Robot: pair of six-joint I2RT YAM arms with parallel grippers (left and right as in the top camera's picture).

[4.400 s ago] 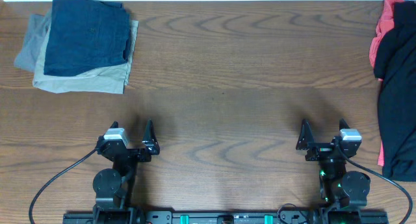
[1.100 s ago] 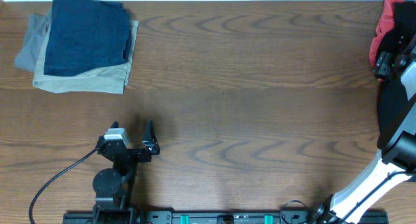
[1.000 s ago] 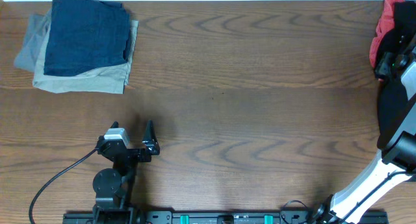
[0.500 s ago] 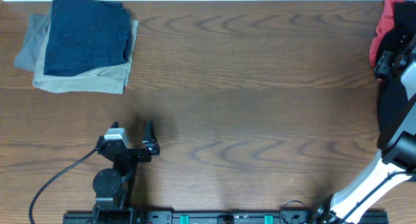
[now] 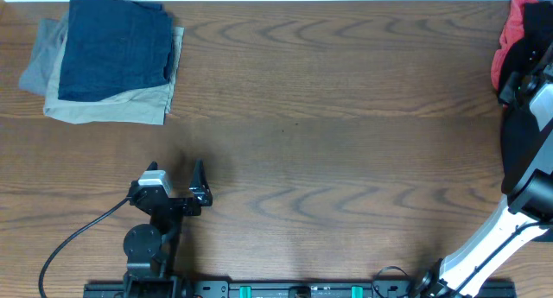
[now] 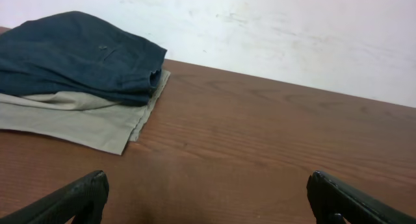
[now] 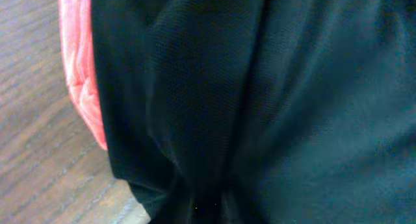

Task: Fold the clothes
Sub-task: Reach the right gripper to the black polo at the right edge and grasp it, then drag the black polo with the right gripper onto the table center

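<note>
Overhead, change: the right gripper (image 5: pixel 511 84) has swung from the lower right up to the right edge, onto the black shirt (image 5: pixel 534 30) bunched beside the red T-shirt (image 5: pixel 498 60). A pick-up seems to be starting.
Overhead, room: the table (image 5: pixel 328 91) shows bare wood across the middle. A folded stack (image 5: pixel 108 56) sits upper left, and the shirt runs off frame at right.
Left wrist: the left gripper (image 6: pixel 207 185) is parked, fingers spread wide, holding nothing.
Right wrist: black cloth fills the frame, with red at upper left. The fingers are hidden, so I cannot tell the grip.
</note>
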